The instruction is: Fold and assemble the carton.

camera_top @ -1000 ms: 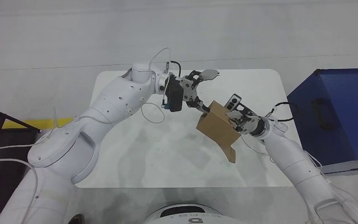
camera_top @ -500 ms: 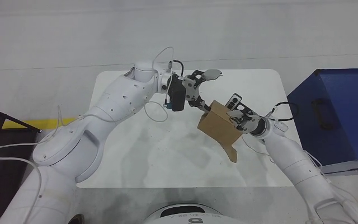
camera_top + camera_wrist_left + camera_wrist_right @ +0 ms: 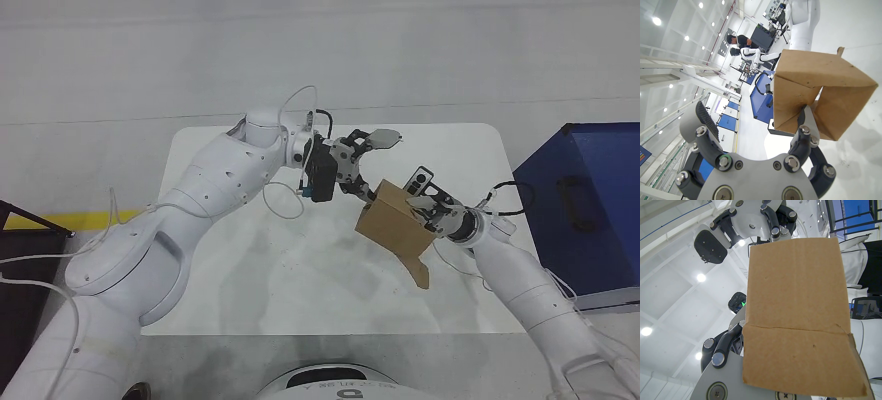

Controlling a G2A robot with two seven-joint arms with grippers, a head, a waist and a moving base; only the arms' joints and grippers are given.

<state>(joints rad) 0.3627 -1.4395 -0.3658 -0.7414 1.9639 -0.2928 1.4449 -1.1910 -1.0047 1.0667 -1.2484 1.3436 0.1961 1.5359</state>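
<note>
Holding arm (right): the right gripper (image 3: 428, 206) comes in from the near right side of the tabletop (image 3: 240, 290). Its fingers are clenched on the far right edge of the carton (image 3: 392, 228).
Carton: brown cardboard, partly folded into an open-ended sleeve. It sits tilted over the right half of the tabletop, between the two grippers. In the right wrist view one flat panel lies just beside that gripper's base, with a crease running across it.
Loose flap (image 3: 421, 272): sticks out from the carton toward the near edge of the tabletop. I cannot tell whether it touches the surface.
Left gripper (image 3: 369, 163): just beyond the carton on its far left side, fingers released and spread wide. One finger (image 3: 807, 115) is tucked against the edge of the carton's open end. The other finger (image 3: 706, 117) stands apart from the cardboard in open air.
Left arm (image 3: 215, 180): arcs from the near left across the tabletop toward its far side.
Blue bin (image 3: 590, 220): off the tabletop to the right, well apart from the carton.
</note>
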